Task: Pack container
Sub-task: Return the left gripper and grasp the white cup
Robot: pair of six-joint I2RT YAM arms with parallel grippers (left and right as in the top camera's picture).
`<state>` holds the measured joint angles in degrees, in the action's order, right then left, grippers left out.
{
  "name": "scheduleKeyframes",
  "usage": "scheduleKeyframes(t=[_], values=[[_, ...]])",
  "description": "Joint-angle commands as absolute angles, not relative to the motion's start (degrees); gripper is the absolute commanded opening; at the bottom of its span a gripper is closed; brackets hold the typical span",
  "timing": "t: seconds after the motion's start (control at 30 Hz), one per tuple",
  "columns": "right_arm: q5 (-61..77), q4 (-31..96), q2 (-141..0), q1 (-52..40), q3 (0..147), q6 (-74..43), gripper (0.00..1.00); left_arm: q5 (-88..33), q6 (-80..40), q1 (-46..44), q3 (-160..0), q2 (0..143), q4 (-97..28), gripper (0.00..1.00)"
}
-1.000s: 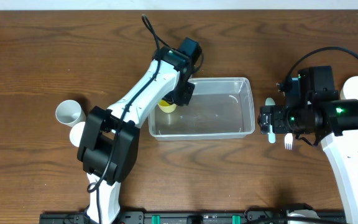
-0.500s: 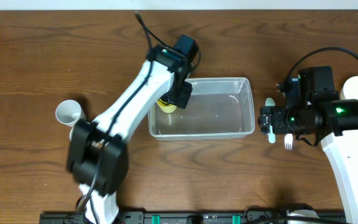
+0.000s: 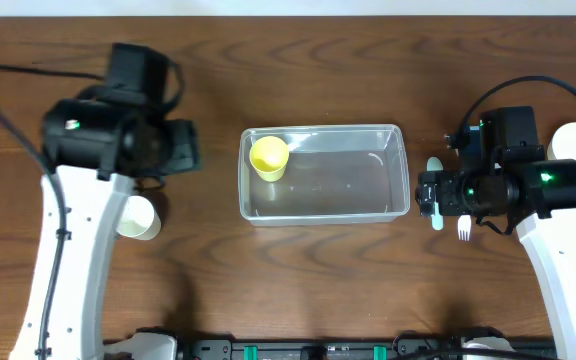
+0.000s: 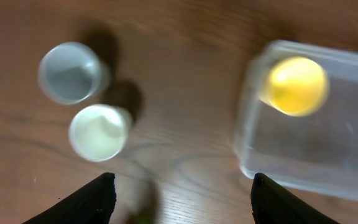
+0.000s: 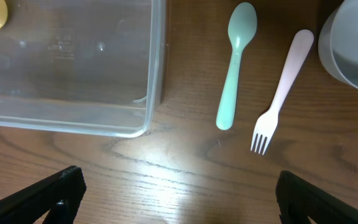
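Observation:
The clear rectangular container (image 3: 405,172) stands at the table's middle. A yellow cup (image 3: 269,157) stands upright inside it, in its far left corner. My left gripper (image 3: 181,150) is open and empty, above the table to the left of the container. In the left wrist view the container (image 4: 248,144) and yellow cup (image 4: 297,84) are at the upper right, and the gripper (image 4: 182,199) holds nothing. My right gripper (image 3: 430,196) is open and empty, just right of the container. It also shows in the right wrist view (image 5: 179,199).
A white cup (image 3: 140,217) stands left of the container, and a second pale cup (image 4: 71,73) shows beside it (image 4: 99,131). A green spoon (image 5: 236,62), a pink fork (image 5: 281,93) and a white bowl (image 5: 353,43) lie right of the container (image 5: 157,62).
My left arm has pulled out of the container and swung far left, leaving the yellow cup standing in the tub's corner. The right arm has not moved.

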<state>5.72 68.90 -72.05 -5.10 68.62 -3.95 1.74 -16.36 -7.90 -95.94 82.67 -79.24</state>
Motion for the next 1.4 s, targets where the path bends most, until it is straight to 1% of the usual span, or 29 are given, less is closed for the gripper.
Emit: scheduleKeyframes(t=[0.0, 0.2, 0.53, 0.57, 0.73, 0.93, 1.0, 1.1, 1.13, 1.2, 1.27, 1.3, 1.33, 1.37], values=[[5.34, 69.08, -72.25, -5.54, 69.84, -2.70, 0.99, 2.55, -18.52, -2.33, -91.79, 81.52, -78.72, 0.71], [5.34, 69.04, -72.25, -5.54, 69.84, -2.66, 0.99, 1.93, -17.91, 2.98, -81.69, 81.23, -73.23, 0.71], [5.37, 69.06, -72.25, -5.54, 69.84, -2.68, 0.99, 1.96, -17.89, 4.82, -61.56, 81.34, -58.28, 0.77], [5.37, 69.06, -72.25, -5.54, 69.84, -2.68, 0.99, 1.98, -17.87, 4.82, -59.86, 81.36, -56.53, 0.79], [5.37, 69.23, -72.25, -5.54, 69.84, -2.68, 0.99, 1.98, -17.87, 4.82, -54.22, 82.00, -51.13, 0.79], [5.34, 69.63, -72.25, -5.54, 69.84, -2.68, 0.99, 2.22, -17.21, 4.82, -52.60, 83.46, -47.97, 0.78], [5.34, 69.73, -72.25, -5.54, 69.84, -2.68, 0.99, 2.22, -17.21, 4.82, -52.60, 83.90, -47.35, 0.73], [5.34, 70.08, -72.25, -5.54, 69.84, -2.68, 0.99, 2.22, -17.21, 4.82, -52.60, 84.25, -47.18, 0.55], [5.34, 70.13, -72.25, -5.54, 69.84, -2.68, 0.99, 2.22, -17.21, 4.82, -52.60, 84.31, -47.20, 0.52], [5.34, 70.13, -72.25, -5.54, 69.84, -2.68, 0.99, 2.22, -17.17, 4.82, -52.60, 84.33, -47.22, 0.50], [5.34, 70.11, -72.25, -5.54, 69.84, -2.68, 0.99, 2.17, -16.12, 4.82, -52.60, 84.33, -47.24, 0.35], [5.34, 70.11, -72.25, -5.54, 69.84, -2.68, 0.99, 2.17, -15.88, 4.82, -52.60, 84.33, -47.29, 0.29], [5.34, 70.11, -72.25, -5.54, 69.84, -2.68, 0.99, 2.17, -15.66, 4.82, -52.60, 84.33, -47.40, 0.26], [5.34, 70.11, -72.25, -5.54, 69.84, -2.68, 0.99, 2.17, -15.22, 4.82, -52.60, 84.33, -47.44, 0.25]])
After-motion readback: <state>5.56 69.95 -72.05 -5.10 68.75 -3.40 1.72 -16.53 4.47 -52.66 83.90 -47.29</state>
